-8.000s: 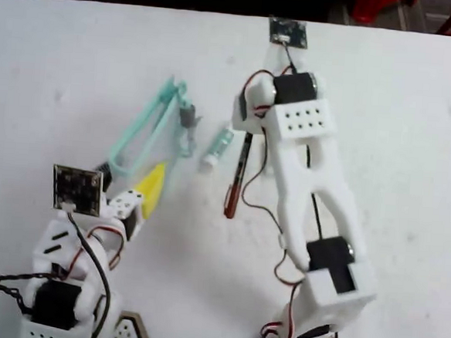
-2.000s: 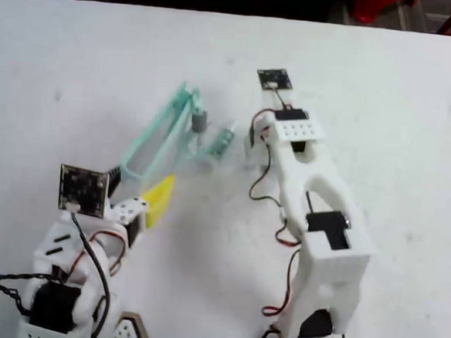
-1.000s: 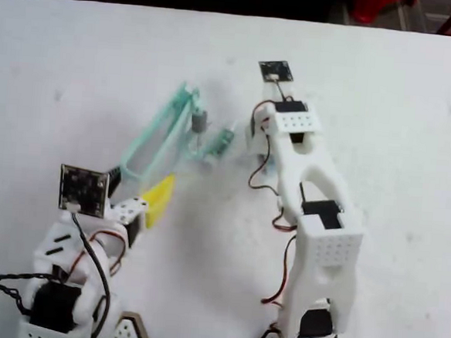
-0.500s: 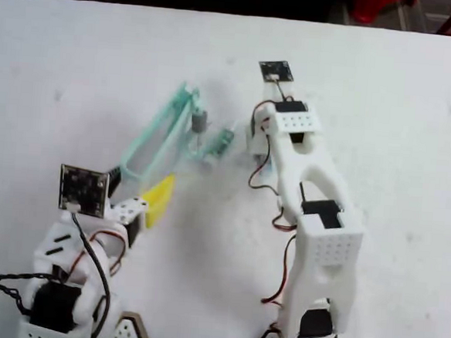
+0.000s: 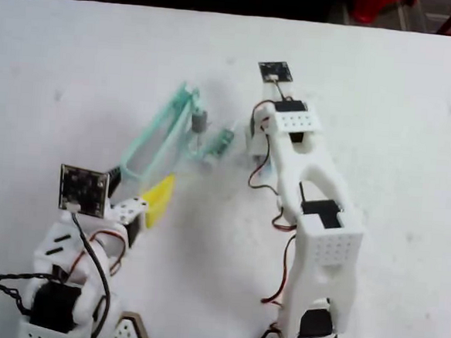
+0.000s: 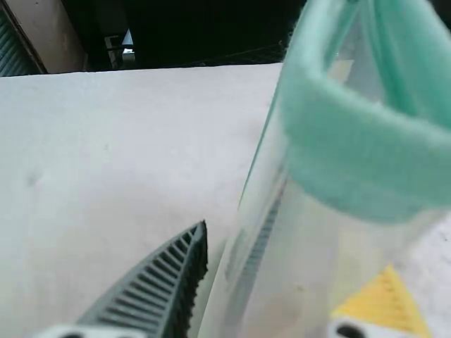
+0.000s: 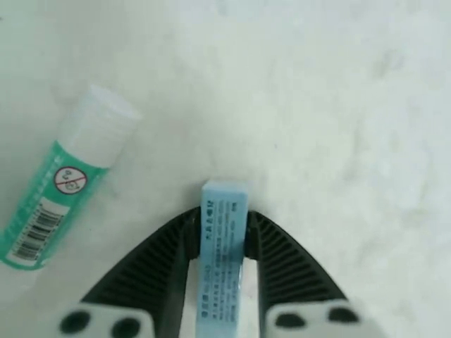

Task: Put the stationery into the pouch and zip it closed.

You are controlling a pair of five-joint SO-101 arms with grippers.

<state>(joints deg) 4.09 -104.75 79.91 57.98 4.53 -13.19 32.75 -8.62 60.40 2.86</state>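
Note:
The clear pouch [image 5: 157, 133] with mint-green trim lies on the white table, its long mouth gaping. My left gripper [image 5: 139, 180] is at its near end, shut on the pouch [image 6: 331, 162] wall between the grey finger [image 6: 165, 285] and the yellow one. A small grey piece [image 5: 198, 122] sits on the pouch's far end. A green-and-white glue stick [image 5: 219, 144] lies just right of the pouch. My right gripper [image 7: 222, 211] points down at the table beside the glue stick [image 7: 63, 190], shut on a light-blue eraser [image 7: 223, 232]. The right arm [image 5: 297, 139] covers that spot from above.
The white table [image 5: 393, 96] stretches bare to the right and far side of the arms. Its far edge meets a dark background. Both arm bases stand at the near edge.
Since 8 s ago the right arm drew back, the red-and-black pen left the table, and the pouch and glue stick shifted slightly right. Nothing moved in the last second.

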